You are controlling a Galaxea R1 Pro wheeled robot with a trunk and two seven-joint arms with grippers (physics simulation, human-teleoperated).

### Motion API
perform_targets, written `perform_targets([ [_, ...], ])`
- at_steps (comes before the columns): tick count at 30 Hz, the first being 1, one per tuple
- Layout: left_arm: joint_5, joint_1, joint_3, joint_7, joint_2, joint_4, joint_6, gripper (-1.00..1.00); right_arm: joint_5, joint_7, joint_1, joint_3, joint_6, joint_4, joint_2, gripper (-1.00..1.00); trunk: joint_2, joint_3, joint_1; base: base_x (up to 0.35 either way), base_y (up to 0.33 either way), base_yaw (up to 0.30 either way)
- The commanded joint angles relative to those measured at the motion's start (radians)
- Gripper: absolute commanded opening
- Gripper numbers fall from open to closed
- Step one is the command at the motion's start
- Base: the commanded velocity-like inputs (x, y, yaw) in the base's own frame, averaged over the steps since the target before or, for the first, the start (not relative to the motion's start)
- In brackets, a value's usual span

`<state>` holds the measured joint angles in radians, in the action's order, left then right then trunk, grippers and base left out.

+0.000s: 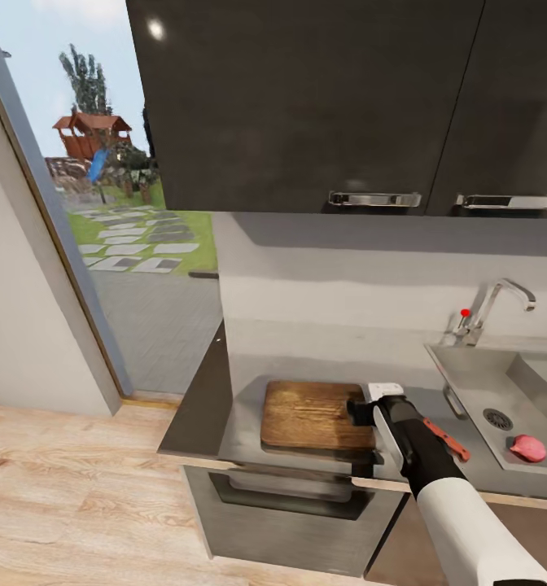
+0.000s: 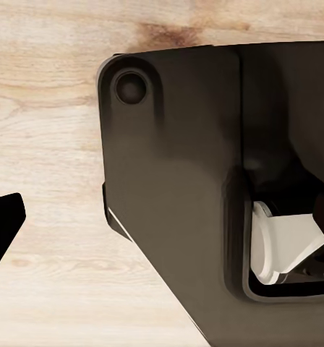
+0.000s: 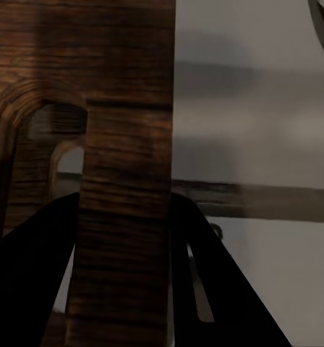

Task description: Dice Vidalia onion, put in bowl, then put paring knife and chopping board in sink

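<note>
Right wrist view: two dark fingers (image 3: 32,282) flank the board (image 3: 126,181) edge, one on each side of the wooden strip beside the handle slot; the jaws are closed on the board's end. Head view: right gripper (image 1: 361,411) sits at the board's (image 1: 316,415) right end, wrist white, forearm black, upper sleeve white, the arm reaching in from the lower right and lying over the worktop's front edge.

Left gripper: one black fingertip (image 2: 1,224) shows at the picture's edge in the left wrist view, above pale plank floor (image 2: 53,130), beside a dark robot body panel; whether its jaws are wide or narrow cannot be told.

Worktop (image 1: 225,399): grey, reflective, ending at a left corner near a glazed door. Board lies flat toward the left end, near the front edge. Knife (image 1: 446,438): red-orange handle, lying on the worktop between the forearm and the sink, partly hidden by the arm. Sink (image 1: 469,382): grey steel basin at the right end, round drain, chrome faucet (image 1: 501,301) with red knob at the back edge. Onion (image 1: 527,448): pinkish, lying in the basin near its front edge, just beside the drain.

Room: dark wall cabinets (image 1: 306,98) with bar handles above, an oven front under the board, light wood floor (image 1: 62,488), garden with stepping stones beyond the door.

Board: brown, visible grain, rounded corners.
</note>
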<state>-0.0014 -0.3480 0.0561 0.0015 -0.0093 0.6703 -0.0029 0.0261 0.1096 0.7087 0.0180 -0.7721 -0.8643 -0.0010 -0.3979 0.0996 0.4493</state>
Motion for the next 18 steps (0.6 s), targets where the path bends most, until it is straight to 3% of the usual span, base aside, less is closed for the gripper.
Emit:
perform_targets([
  [1,0.0,0.0,0.001,0.0,0.0,0.002,-0.001,1.0,0.004,0.005,0.001,0.001,-0.004,0.001,-0.001,-1.0,-0.002,0.002,0.001,0.0,0.0,0.0],
  [18,0.0,0.0,0.001,0.001,0.003,0.002,-0.001,1.0,0.003,0.005,0.001,-0.004,-0.004,0.003,-0.005,-1.0,-0.002,0.002,0.001,0.016,0.017,0.0],
])
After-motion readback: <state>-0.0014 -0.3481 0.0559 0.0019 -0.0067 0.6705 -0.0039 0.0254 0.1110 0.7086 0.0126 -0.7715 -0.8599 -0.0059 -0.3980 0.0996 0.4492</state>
